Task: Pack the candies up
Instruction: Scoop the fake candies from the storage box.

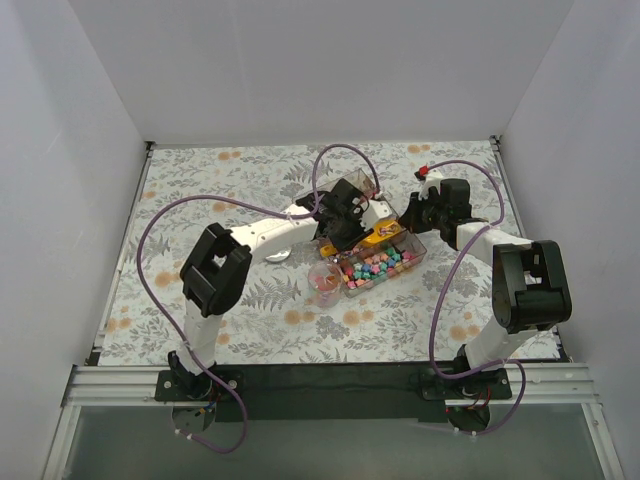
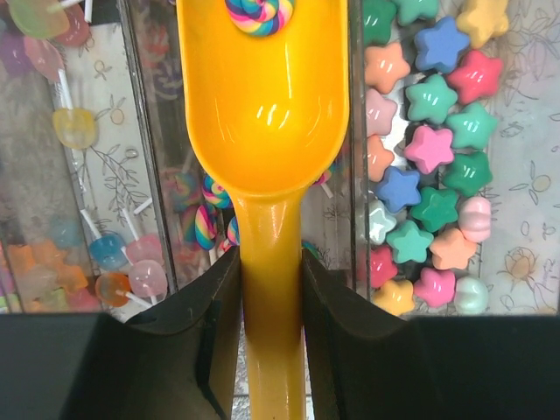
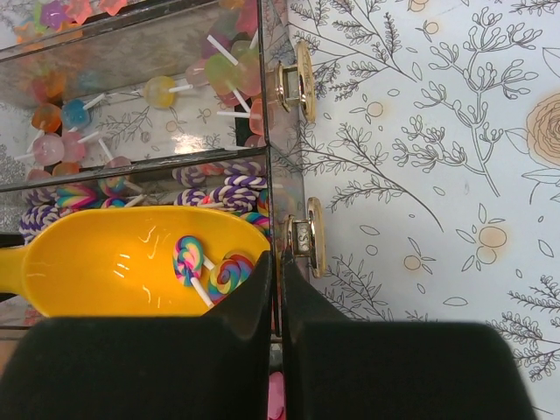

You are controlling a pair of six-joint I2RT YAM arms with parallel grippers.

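A clear compartment box [image 1: 402, 262] sits mid-table and holds the candies [image 1: 375, 265]. In the left wrist view they are small star sweets [image 2: 429, 149] in mixed colours on the right and round lollipops [image 2: 131, 278] on the left. My left gripper [image 2: 271, 262] is shut on the handle of the orange scoop [image 2: 262, 96], whose bowl lies over the box. Two rainbow swirl lollipops [image 3: 188, 261] lie in the scoop [image 3: 114, 262]. My right gripper [image 3: 280, 267] is shut on the box's clear end wall [image 3: 271, 175].
A small clear cup [image 1: 324, 283] with pink pieces stands just left of the box. Two gold knobs [image 3: 311, 236] stick out from the box's end wall. Flowered tablecloth [image 1: 200, 180] covers the table; white walls enclose it.
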